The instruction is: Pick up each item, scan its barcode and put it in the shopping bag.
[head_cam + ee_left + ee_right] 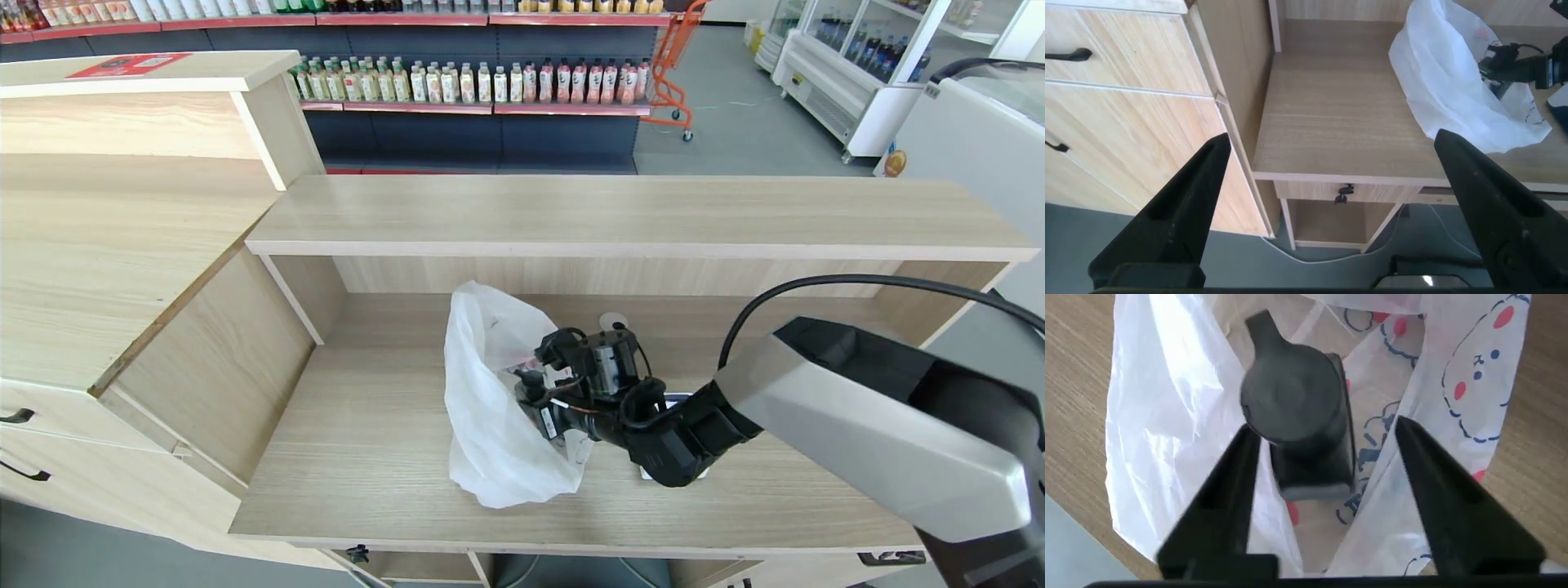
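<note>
Our right gripper (529, 384) sits in the mouth of the bag (488, 425), which opens toward the right. The right wrist view shows its fingers (1212, 510) spread wide and gripping nothing. Past them, inside the bag, lies a dark item (1290, 400), round on top with a blocky part under it. It looks blurred, so we cannot tell what it is. One side of it lines up with a finger's edge, but we cannot tell whether they touch. A clear gap shows on its other side.

The bag is thin white plastic with a red and blue cartoon print on the inside. It stands near the middle of the desk (367, 441), below the ledge (637, 212) along the far side. A small round white thing (613, 320) lies on the desk just beyond the gripper.

Our left gripper (1331, 139) hangs off the near left corner of the desk, well apart from the bag. Its fingers are wide apart with nothing between them. Drawers (1127, 98) with dark handles stand to its left.

Far behind the desk, shelves of bottles (473, 82) cross the room, and an orange cart (673, 73) stands to their right.
</note>
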Available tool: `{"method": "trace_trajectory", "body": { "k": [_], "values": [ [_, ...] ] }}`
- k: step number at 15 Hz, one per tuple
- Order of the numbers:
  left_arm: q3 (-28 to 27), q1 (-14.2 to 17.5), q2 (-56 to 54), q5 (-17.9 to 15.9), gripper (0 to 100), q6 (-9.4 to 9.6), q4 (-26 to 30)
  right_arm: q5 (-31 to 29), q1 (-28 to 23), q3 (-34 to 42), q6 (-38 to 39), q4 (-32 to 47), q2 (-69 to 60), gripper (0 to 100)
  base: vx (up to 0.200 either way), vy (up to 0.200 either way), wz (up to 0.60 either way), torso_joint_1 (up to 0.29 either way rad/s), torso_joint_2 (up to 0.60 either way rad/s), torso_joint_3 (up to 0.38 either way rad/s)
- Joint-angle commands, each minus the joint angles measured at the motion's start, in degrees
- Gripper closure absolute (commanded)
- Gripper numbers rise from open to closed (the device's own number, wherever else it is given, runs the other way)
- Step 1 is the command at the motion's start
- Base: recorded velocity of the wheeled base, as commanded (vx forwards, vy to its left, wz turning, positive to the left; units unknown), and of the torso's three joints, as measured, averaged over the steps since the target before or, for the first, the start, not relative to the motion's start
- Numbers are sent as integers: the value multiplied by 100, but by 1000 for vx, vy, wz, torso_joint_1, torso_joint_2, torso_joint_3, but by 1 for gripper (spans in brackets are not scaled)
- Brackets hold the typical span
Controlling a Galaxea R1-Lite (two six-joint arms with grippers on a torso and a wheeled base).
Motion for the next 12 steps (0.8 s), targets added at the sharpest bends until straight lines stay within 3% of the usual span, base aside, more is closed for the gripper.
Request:
{"method": "trace_trajectory", "body": {
  "k": [1, 4, 8, 12],
  "values": [
    [0, -9, -2, 1, 0, 2, 0, 18, 34, -140, 161, 13, 57, 0, 0, 0, 0, 0, 0, 0],
    [0, -9, -2, 1, 0, 2, 0, 44, -45, -26, 1058, 136, -435, 0, 0, 0, 0, 0, 0, 0],
    [0, 0, -2, 1, 0, 2, 0, 211, -537, 1020, 2754, 874, -1867, 0, 0, 0, 0, 0, 0, 0],
    [0, -9, -2, 1, 0, 2, 0, 615, -1416, 2171, 3018, 1032, -3546, 0, 0, 0, 0, 0, 0, 0]
  ]
}}
